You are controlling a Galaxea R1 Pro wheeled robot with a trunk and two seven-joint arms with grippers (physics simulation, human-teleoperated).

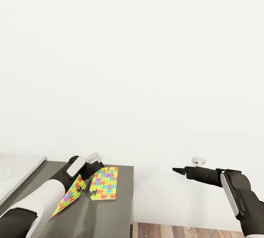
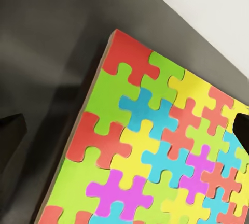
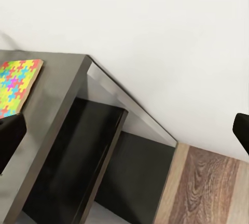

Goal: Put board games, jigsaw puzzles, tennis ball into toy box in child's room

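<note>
The left end effector (image 1: 91,168) is open above one puzzle (image 1: 71,194), which lies on the dark counter (image 1: 44,173), just beside the second puzzle (image 1: 105,183) lying flat there near the wall. The right end effector (image 1: 179,170) is well clear of the counter, over the floor (image 1: 183,230), and its wrist view shows finger tips at opposite edges, so I judge it released. To do this well, grip the puzzle and lift it clear of its neighbour before swinging away, keeping the grasp firm so the flat box cannot slip.
</note>
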